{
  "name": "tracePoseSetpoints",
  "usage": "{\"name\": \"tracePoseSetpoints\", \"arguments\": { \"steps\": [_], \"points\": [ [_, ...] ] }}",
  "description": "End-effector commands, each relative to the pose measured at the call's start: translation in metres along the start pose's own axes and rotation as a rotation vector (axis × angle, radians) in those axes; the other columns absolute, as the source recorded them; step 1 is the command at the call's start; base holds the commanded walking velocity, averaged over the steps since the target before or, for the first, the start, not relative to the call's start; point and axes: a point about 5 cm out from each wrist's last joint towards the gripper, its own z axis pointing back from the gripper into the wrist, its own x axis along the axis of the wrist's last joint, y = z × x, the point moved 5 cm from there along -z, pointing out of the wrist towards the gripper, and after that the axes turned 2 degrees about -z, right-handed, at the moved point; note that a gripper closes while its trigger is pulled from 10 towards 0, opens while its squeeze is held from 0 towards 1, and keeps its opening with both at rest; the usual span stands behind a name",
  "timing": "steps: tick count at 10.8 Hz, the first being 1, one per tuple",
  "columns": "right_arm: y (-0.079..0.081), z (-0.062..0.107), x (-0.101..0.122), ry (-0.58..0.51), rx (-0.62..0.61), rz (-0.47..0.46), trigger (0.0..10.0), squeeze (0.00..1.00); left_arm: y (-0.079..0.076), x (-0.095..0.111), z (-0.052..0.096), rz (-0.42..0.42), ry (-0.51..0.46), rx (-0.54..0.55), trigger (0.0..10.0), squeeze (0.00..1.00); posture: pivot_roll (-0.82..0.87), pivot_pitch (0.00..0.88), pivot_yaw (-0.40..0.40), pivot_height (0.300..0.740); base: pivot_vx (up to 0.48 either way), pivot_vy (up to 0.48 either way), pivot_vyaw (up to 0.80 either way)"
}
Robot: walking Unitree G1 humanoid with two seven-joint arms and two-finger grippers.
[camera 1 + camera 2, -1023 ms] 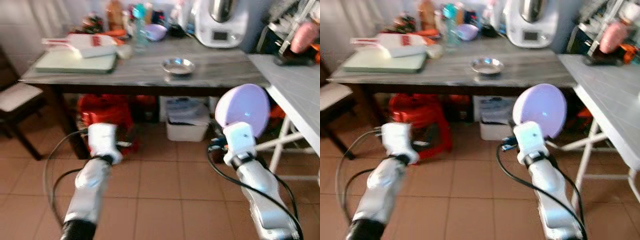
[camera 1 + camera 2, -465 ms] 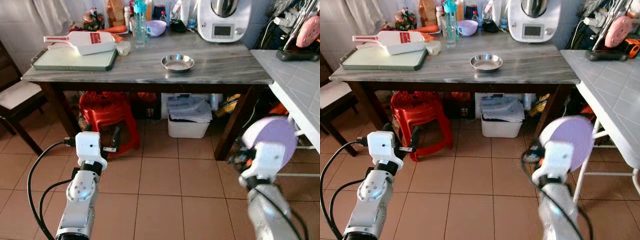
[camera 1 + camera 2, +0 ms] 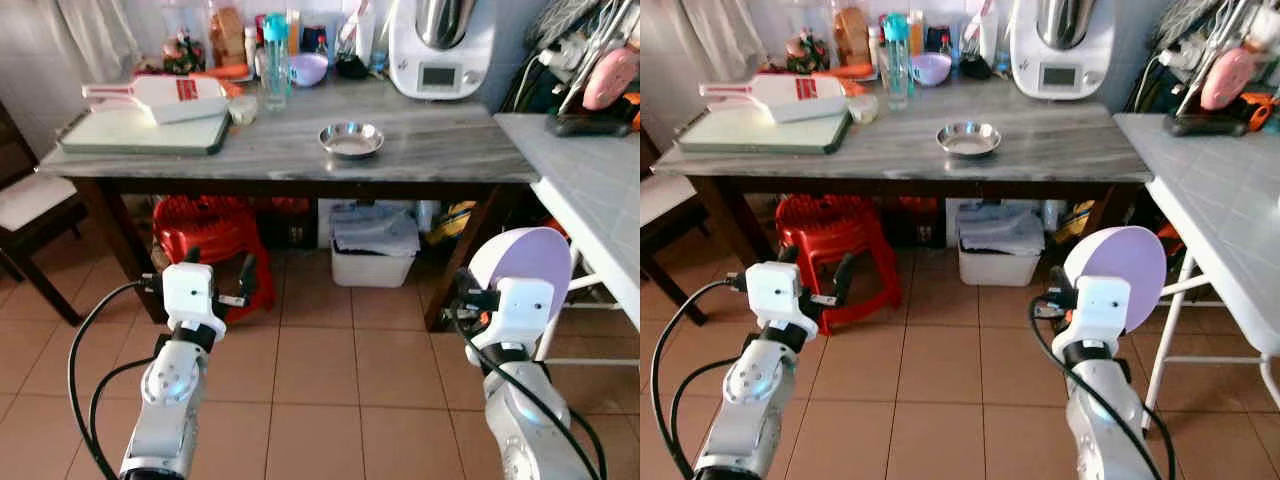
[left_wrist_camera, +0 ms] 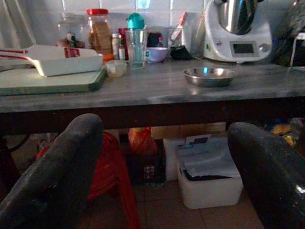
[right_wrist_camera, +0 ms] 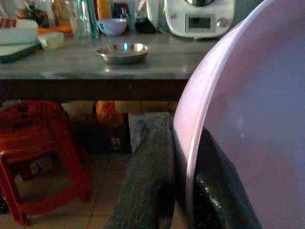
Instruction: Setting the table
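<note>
A robot stands on a tiled kitchen floor, facing a long grey counter [image 3: 430, 150] that is still some way ahead. Its right pincer [image 5: 183, 191], held low in front of the body, is clamped on the rim of a pale purple bowl [image 3: 525, 275], one black finger on each face, so the bowl stands on edge above the wrist. The bowl looks rigid, smooth and light, probably plastic; a rim grip like this seems secure enough for carrying, but the glossy surface could slip if the bowl swings, and it will need tilting flat before it is set down. The left pincer [image 4: 164, 174] hangs at the same height, its two black fingers spread wide and holding nothing. On the counter sit a small steel bowl [image 3: 351, 139] near the middle, a green cutting board [image 3: 140, 131] with a white dish [image 3: 165, 95] on it at the left, bottles and a purple bowl [image 3: 309, 68] at the back, and a white kitchen machine [image 3: 442, 45]. A red stool [image 3: 205, 232] and a white bin [image 3: 375, 262] sit underneath.
</note>
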Motion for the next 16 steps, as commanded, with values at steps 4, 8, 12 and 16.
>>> {"name": "tracePoseSetpoints", "arguments": {
  "steps": [4,8,12,16],
  "points": [
    [0.004,-0.004,0.005,-0.006,0.031,0.008,10.0,0.00,-0.004,0.005,-0.006,0.010,-0.016,-0.021,10.0,0.00,-0.03,0.000,-0.004,0.740,0.477,0.000,0.00],
    [0.007,-0.006,0.012,-0.029,0.049,0.038,10.0,0.00,-0.009,0.011,-0.012,0.023,-0.035,-0.030,10.0,0.00,-0.03,0.000,-0.006,0.740,0.480,0.000,0.11],
    [0.003,-0.016,0.025,-0.074,0.033,0.072,10.0,0.00,-0.023,0.031,-0.023,0.061,-0.089,-0.082,10.0,0.00,-0.03,0.000,-0.008,0.740,0.480,0.000,0.13],
    [-0.003,-0.021,0.030,-0.088,0.018,0.068,10.0,0.00,-0.029,0.034,-0.026,0.092,-0.086,-0.113,10.0,0.00,-0.04,0.000,-0.008,0.740,0.480,0.000,0.22]
  ]
}}
